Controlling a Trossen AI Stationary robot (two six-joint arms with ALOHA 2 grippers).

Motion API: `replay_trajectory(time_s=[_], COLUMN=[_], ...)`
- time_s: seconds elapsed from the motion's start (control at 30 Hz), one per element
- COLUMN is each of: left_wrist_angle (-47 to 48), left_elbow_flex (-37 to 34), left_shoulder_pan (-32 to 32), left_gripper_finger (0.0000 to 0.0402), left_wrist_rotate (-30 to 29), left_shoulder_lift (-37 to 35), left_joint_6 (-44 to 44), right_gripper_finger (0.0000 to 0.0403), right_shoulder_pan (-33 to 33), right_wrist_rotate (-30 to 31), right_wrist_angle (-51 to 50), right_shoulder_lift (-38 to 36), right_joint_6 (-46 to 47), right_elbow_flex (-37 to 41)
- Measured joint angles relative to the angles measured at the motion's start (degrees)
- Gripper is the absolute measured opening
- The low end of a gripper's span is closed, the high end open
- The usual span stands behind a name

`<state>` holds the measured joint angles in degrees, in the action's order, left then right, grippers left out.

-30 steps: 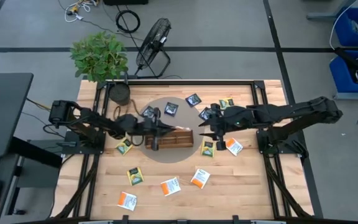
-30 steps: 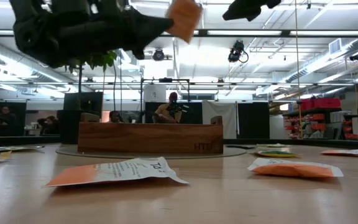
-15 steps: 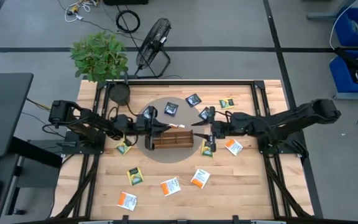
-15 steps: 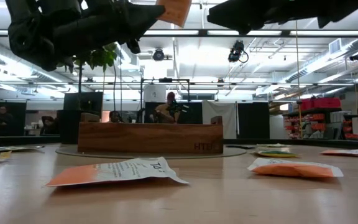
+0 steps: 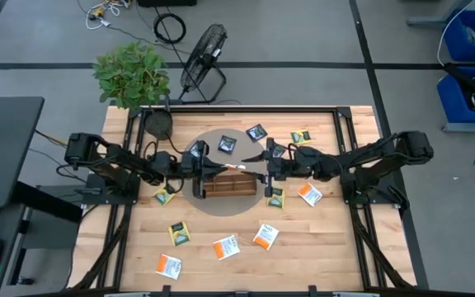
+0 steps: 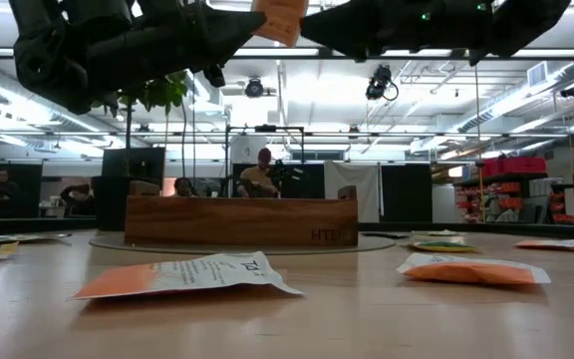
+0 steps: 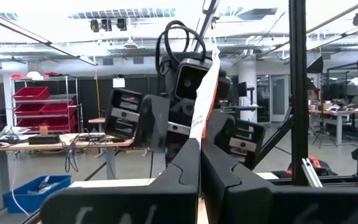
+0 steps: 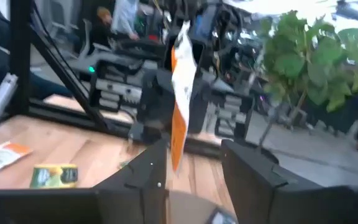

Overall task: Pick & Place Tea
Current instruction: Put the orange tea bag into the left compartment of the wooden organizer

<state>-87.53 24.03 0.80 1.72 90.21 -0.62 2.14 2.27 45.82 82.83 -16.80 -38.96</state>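
Observation:
An orange-and-white tea sachet is held in the air above the long wooden tray by my left gripper, which is shut on it and reaches in from the table's left. In the low view the sachet sticks out beyond the left gripper. My right gripper is open and faces it from the table's right. In the right wrist view its two fingers stand on either side of the sachet without plainly touching it. Other sachets lie flat on the table. My left gripper pinches the orange-and-white sachet by one end between its two fingertips, coming level from the table's left. The sachet is seen edge-on and stands out past the fingertips toward the right gripper. It is lifted clear above the tray.
Navy sachets lie beyond the tray, yellow-green ones beside it, and orange ones toward the near edge. The tray rests on a round grey mat. A potted plant stands at the far left corner.
My right gripper has moved toward the table's left, closing in on the sachet held by the left gripper, and its open fingers now flank it. The left gripper lifted the sachet slightly at first, then kept still.

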Motion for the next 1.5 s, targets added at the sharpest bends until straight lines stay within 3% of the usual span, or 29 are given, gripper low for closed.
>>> replay_trajectory(time_s=[0.23,0.53,0.73,1.2,1.5], left_wrist_angle=[-0.07,0.40,1.43,7.87,8.91], left_elbow_flex=[0.00,0.00,0.04,0.02,0.06], left_shoulder_pan=[0.19,0.96,0.96,1.51,1.66], left_gripper_finger=[0.0002,0.0002,0.0014,0.0109,0.0121], left_wrist_rotate=[0.02,0.00,-0.02,0.00,-0.68], left_shoulder_lift=[0.00,0.00,0.00,0.04,0.04], left_joint_6=[-0.08,-0.02,-0.02,-0.04,0.31], right_gripper_finger=[0.0117,0.0007,0.0003,0.0001,0.0000], right_shoulder_pan=[-0.73,-2.00,-2.24,-2.22,-2.20], right_wrist_rotate=[-2.46,-3.86,-2.49,1.21,3.05], right_wrist_angle=[1.37,2.83,1.41,-15.14,-20.11], right_shoulder_lift=[0.00,0.00,-0.15,-3.67,-3.98], right_joint_6=[0.70,0.95,1.53,5.14,6.58], right_elbow_flex=[0.00,0.00,0.00,-0.09,-0.07])
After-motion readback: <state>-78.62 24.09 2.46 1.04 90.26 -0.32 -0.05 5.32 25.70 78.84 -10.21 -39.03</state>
